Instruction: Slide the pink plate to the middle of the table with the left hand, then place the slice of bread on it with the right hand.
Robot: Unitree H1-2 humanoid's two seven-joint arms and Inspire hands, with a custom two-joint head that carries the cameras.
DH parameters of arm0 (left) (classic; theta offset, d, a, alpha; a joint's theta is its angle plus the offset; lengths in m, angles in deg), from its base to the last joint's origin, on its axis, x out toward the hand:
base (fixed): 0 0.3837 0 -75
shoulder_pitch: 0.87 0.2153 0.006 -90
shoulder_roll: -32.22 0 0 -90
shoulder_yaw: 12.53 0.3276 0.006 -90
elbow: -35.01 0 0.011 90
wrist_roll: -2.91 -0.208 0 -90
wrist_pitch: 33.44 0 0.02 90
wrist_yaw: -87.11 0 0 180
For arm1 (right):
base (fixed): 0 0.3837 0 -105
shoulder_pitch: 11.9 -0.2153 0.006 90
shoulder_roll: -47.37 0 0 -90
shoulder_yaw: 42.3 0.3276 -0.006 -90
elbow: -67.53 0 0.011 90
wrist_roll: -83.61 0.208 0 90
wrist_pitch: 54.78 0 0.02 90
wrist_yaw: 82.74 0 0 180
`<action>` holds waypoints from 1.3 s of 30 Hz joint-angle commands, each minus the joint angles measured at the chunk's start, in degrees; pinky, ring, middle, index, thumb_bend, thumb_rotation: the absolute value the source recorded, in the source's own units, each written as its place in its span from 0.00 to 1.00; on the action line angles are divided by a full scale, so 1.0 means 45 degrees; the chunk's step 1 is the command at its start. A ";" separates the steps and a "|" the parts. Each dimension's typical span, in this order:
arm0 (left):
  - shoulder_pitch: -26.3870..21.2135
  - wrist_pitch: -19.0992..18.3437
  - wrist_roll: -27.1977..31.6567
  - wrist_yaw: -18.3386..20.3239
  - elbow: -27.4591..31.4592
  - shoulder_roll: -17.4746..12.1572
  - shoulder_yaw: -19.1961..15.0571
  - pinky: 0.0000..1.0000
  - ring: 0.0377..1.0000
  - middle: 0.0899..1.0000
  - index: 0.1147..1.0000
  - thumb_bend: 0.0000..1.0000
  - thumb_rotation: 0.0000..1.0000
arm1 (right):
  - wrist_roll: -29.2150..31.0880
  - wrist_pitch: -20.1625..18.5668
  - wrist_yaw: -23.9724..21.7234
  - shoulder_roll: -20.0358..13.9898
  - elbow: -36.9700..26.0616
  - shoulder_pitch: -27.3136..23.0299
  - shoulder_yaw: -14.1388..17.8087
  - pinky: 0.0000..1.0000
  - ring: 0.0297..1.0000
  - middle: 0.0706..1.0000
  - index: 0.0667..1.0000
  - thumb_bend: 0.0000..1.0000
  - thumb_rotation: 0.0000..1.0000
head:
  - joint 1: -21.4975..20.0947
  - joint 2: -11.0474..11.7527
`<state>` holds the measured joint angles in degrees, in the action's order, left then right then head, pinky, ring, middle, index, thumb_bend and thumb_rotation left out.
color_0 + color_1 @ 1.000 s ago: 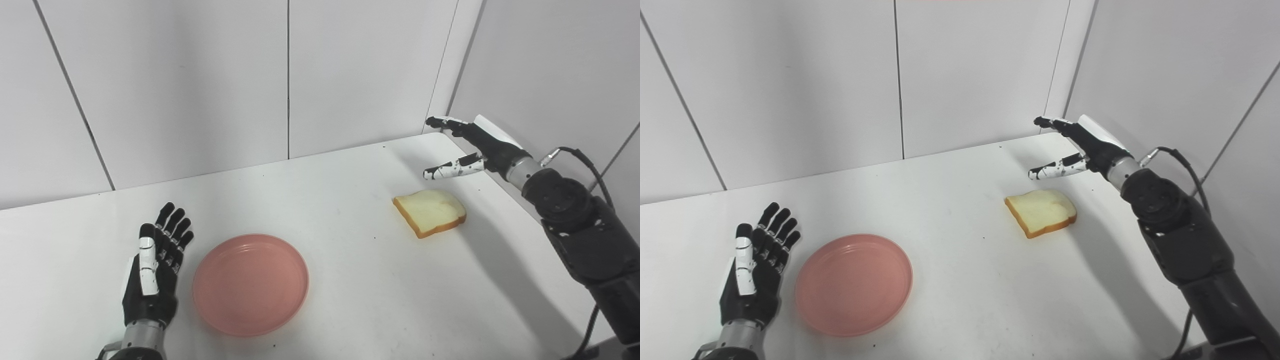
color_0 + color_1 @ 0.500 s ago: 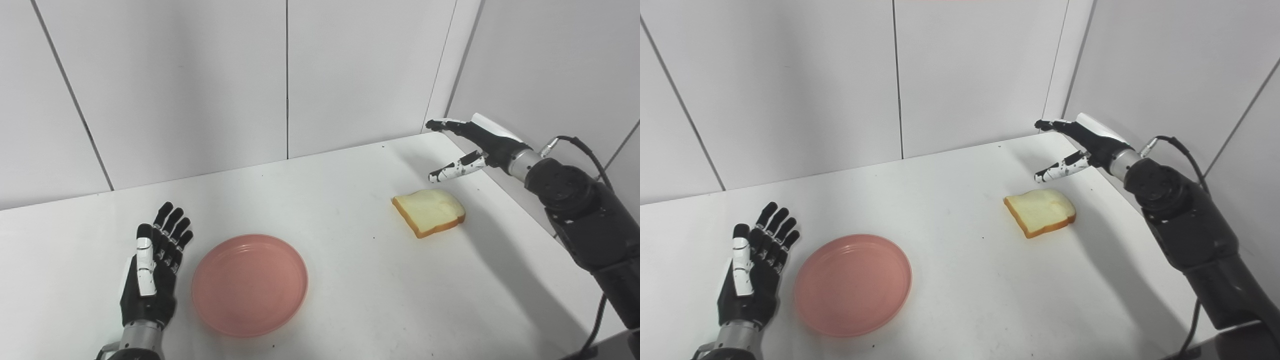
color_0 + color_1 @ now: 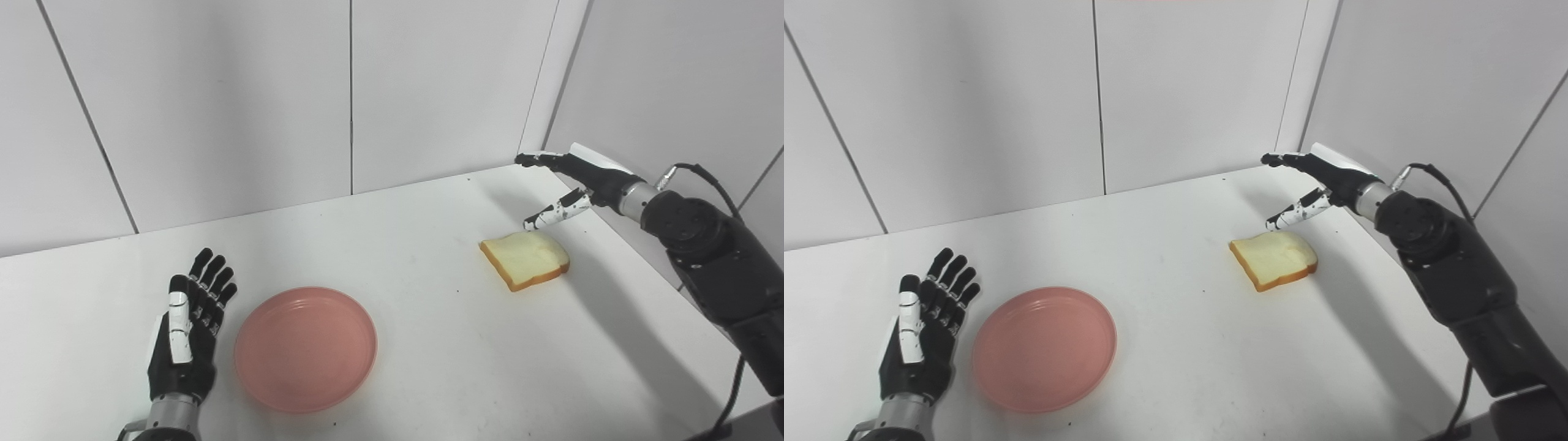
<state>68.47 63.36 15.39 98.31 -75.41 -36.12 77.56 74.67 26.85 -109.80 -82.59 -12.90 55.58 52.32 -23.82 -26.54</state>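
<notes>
Pink plate [image 3: 305, 349] lies flat on the white table [image 3: 429, 367], toward the near left part of the surface and well apart from the slice of bread [image 3: 525, 260], which lies flat farther back on the right. Beside the plate's left rim, not touching it, the left hand [image 3: 187, 340] rests palm up on the table with its fingers stretched out and apart, holding nothing. Over the far right of the table, the right hand [image 3: 572, 184] hovers just behind and above the bread, its fingers spread wide and its thumb pointing down toward the slice; it grips nothing.
</notes>
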 commanded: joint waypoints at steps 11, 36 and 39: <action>0.0168 0.0137 -0.0032 0.0100 0.0142 -0.0105 0.0078 0.92 0.93 0.93 0.89 0.71 0.96 | -0.0270 0.1539 -0.0741 -0.1012 0.0894 -0.0915 -0.0542 0.97 0.99 0.95 0.91 1.00 0.28 | -0.0075 -0.0069; 0.0298 -0.0156 -0.0114 -0.0005 0.0616 -0.0096 0.0182 0.92 0.93 0.92 0.89 0.72 0.94 | -0.2597 0.1354 -0.2301 -0.1114 0.0725 -0.1683 -0.2780 0.90 1.00 1.00 0.97 1.00 0.17 | -0.0089 -0.0345; 0.0309 -0.0179 -0.0055 0.0091 0.0628 -0.0130 0.0214 0.92 0.93 0.93 0.90 0.72 0.95 | -0.2678 0.1115 -0.2425 -0.1003 0.0762 -0.1834 -0.2910 0.91 1.00 1.00 0.97 1.00 0.15 | -0.0082 -0.0351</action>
<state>69.73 62.34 15.13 98.23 -73.49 -36.26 78.42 62.88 31.25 -120.81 -85.43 -8.68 50.69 38.41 -24.26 -28.04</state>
